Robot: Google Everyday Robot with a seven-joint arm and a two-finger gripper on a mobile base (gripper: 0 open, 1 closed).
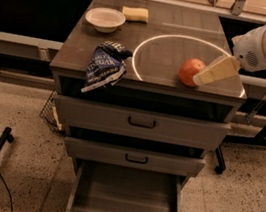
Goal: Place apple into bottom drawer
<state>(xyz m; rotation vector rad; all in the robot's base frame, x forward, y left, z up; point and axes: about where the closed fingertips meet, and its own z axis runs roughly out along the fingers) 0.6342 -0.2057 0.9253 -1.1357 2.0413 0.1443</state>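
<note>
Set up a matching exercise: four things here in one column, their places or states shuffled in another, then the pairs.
1. round orange-red apple
2. shallow white bowl
3. crumpled blue snack bag
4. wide grey bottom drawer

A. pulled open
B. drooping over the countertop's front edge
C. beside the yellow sponge, back left
D. inside the white ring, tan gripper at its right side

Pairs: 1-D, 2-C, 3-B, 4-A

Gripper (201, 79) nearing apple (188, 69) on cabinet top (183, 20), bottom drawer (125, 200) open.
</note>
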